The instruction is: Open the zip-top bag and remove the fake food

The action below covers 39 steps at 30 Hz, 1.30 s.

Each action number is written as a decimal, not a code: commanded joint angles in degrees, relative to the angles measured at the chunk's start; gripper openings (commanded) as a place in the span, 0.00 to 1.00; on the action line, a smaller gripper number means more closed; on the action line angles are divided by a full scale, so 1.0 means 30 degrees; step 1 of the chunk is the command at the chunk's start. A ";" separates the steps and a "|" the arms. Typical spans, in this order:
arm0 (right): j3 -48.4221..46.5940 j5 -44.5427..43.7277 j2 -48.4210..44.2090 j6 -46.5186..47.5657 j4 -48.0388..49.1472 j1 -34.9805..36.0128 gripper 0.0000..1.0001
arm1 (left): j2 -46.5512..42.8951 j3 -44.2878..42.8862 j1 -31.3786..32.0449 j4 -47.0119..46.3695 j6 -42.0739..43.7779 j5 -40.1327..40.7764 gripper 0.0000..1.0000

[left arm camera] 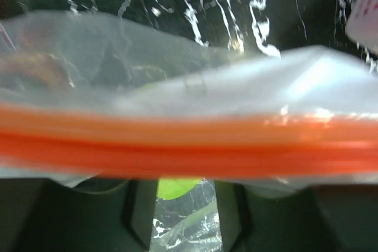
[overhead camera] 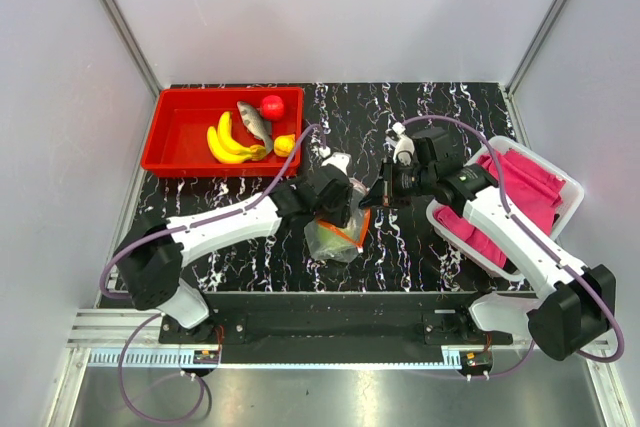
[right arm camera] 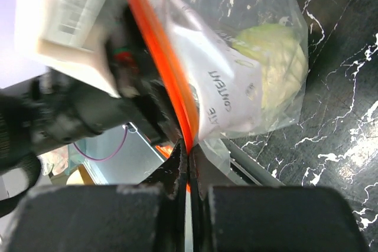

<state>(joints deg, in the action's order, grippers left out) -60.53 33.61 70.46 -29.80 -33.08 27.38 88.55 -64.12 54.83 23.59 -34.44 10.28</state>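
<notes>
The zip-top bag (overhead camera: 335,237) lies mid-table between both grippers, with a green piece (right arm camera: 274,63) of fake food inside. My right gripper (right arm camera: 188,149) is shut on the orange-red zip strip (right arm camera: 162,69) at the bag's mouth. My left gripper (overhead camera: 343,209) sits at the mouth from the other side. In the left wrist view the strip (left arm camera: 189,140) crosses over its fingers (left arm camera: 139,216) and hides the tips. In the right wrist view it presses on the strip. The yellow banana bunch (overhead camera: 230,142), grey fish (overhead camera: 255,120), red fruit (overhead camera: 272,105) and yellow-orange fruit (overhead camera: 284,145) lie apart from the bag.
That food lies in a red tray (overhead camera: 165,137) at the back left. A white bin (overhead camera: 572,197) of pink cloth (overhead camera: 525,187) stands at the right, under my right arm. Grey walls close in the black marbled table (overhead camera: 440,117).
</notes>
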 commanded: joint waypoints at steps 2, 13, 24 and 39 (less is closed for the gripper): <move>-0.1092 0.0049 -0.0429 0.0733 -0.0457 0.0103 0.00 | 0.0540 0.0103 -0.0083 -0.0160 0.0814 -0.2574 0.52; -0.0331 -0.0713 -0.0458 0.1290 -0.0838 0.0074 0.00 | 0.1214 0.0776 -0.0083 -0.0599 0.0873 -0.3311 0.80; 0.0929 -0.2354 -0.0546 0.1995 -0.1190 0.0074 0.00 | 0.2795 0.1538 -0.0083 -0.1739 0.0698 -0.4423 0.87; 0.1340 -0.2793 -0.0575 0.2082 -0.1131 0.0074 0.00 | 0.2417 0.1452 -0.0083 -0.2066 0.0638 -0.3546 0.43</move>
<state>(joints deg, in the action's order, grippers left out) -56.51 26.33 69.78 -24.53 -36.73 27.38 96.12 -61.95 54.33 8.12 -33.19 -0.62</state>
